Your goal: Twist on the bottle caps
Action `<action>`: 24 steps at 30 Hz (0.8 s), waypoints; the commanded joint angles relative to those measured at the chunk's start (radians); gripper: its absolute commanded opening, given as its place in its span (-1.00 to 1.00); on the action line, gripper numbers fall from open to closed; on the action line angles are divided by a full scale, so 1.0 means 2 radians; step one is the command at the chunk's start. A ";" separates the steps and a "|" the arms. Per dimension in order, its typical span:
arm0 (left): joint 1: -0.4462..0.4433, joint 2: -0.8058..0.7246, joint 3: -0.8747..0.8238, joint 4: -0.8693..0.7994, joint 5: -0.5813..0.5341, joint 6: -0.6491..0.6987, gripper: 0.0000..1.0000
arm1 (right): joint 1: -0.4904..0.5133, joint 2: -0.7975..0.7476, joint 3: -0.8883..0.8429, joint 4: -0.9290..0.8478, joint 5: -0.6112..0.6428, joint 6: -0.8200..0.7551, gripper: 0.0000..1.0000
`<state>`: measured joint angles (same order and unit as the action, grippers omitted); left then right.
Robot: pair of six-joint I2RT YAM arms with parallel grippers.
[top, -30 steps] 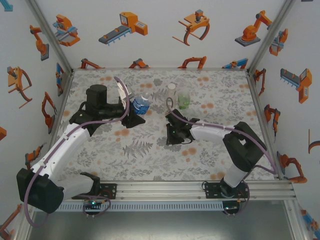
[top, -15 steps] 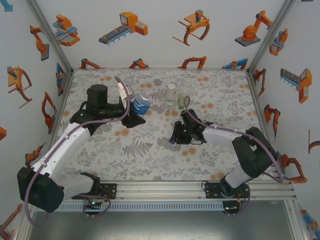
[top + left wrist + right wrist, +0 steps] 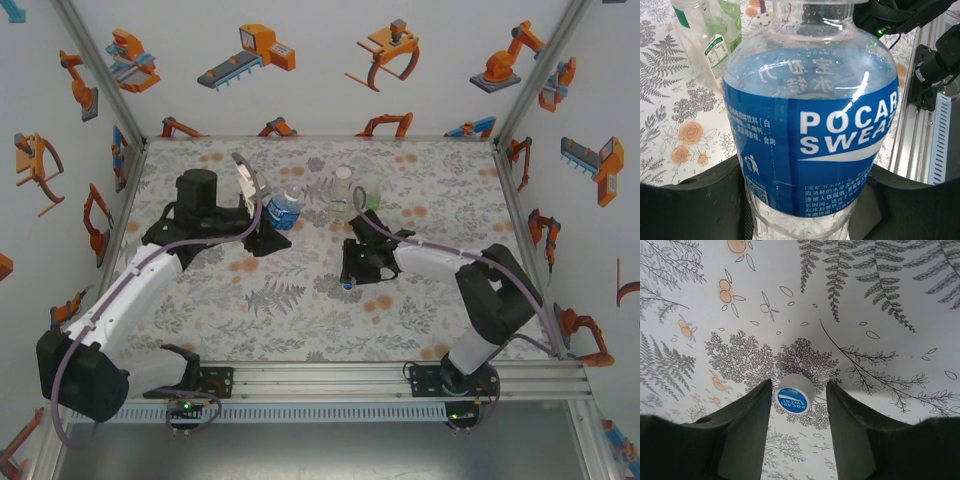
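Might flick the small blue-topped cap away across the bench if squeezed off-centre, with the right end effector spread apart around it at 4 o'clock from the blue-label bottle clamped in the left end effector.

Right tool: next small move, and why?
Probably close the right tool on the small round white plastic cap with the blue top. The cap lies flat on the floral table, and the tool's open fingers straddle it with a gap on each side. The left tool grips the clear blue-labelled plastic bottle.
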<state>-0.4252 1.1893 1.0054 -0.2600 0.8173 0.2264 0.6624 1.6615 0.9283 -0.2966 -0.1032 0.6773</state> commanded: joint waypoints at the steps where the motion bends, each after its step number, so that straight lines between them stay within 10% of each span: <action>1: -0.002 0.003 0.010 -0.007 0.003 0.007 -1.00 | 0.015 0.021 0.034 -0.059 0.042 -0.025 -0.07; 24: -0.002 0.006 0.013 -0.010 0.003 0.008 -1.00 | 0.081 0.049 0.100 -0.124 0.123 -0.040 -0.23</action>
<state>-0.4252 1.1976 1.0058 -0.2703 0.8104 0.2264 0.8169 1.7588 1.0954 -0.5201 0.1200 0.6044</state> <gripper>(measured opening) 0.550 0.388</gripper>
